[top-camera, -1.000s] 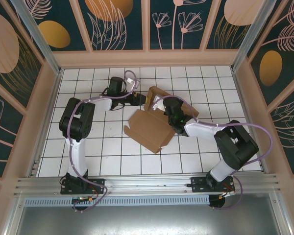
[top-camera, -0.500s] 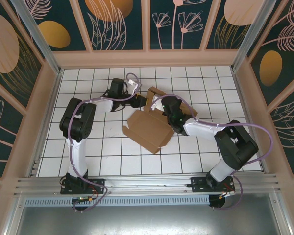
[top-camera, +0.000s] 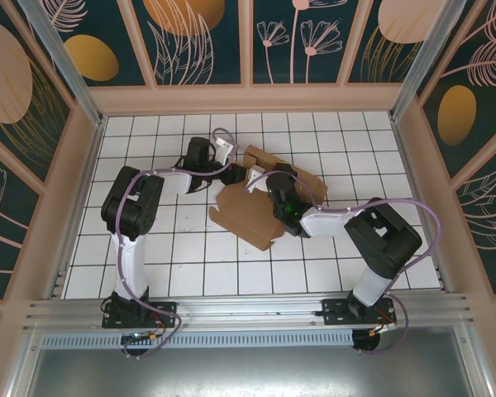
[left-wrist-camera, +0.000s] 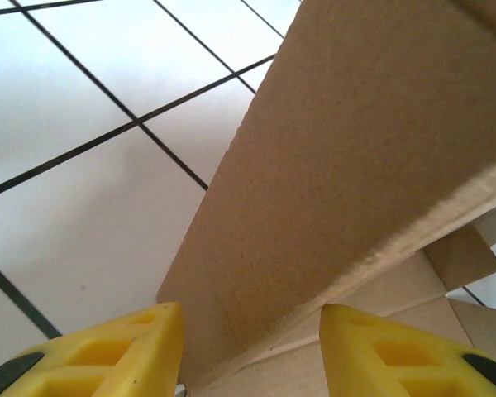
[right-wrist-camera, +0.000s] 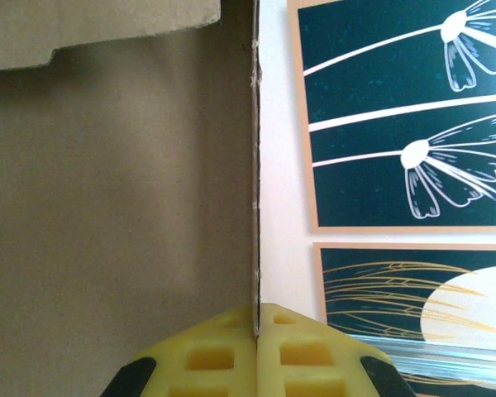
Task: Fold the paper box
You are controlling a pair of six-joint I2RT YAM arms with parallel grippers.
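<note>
**Paper box pinched on the right, straddled on the left**

White tiles with black grid lines cover the table (top-camera: 149,273), and teal wall panels with pale flower drawings (top-camera: 198,41) close it in. You have the brown die-cut cardboard paper box (top-camera: 244,219) near the middle of the table, partly folded. Its broad near panel lies low over the tiles and a far flap is raised.

Your right gripper (right-wrist-camera: 256,318) is closed, and a thin vertical edge of the paper box runs down into the seam between its yellow fingers.

Your left gripper (left-wrist-camera: 248,343) meets the paper box from the far left. Its yellow fingers (left-wrist-camera: 107,351) stand apart with a cardboard wall between them. You cannot tell whether either pad touches it.
</note>
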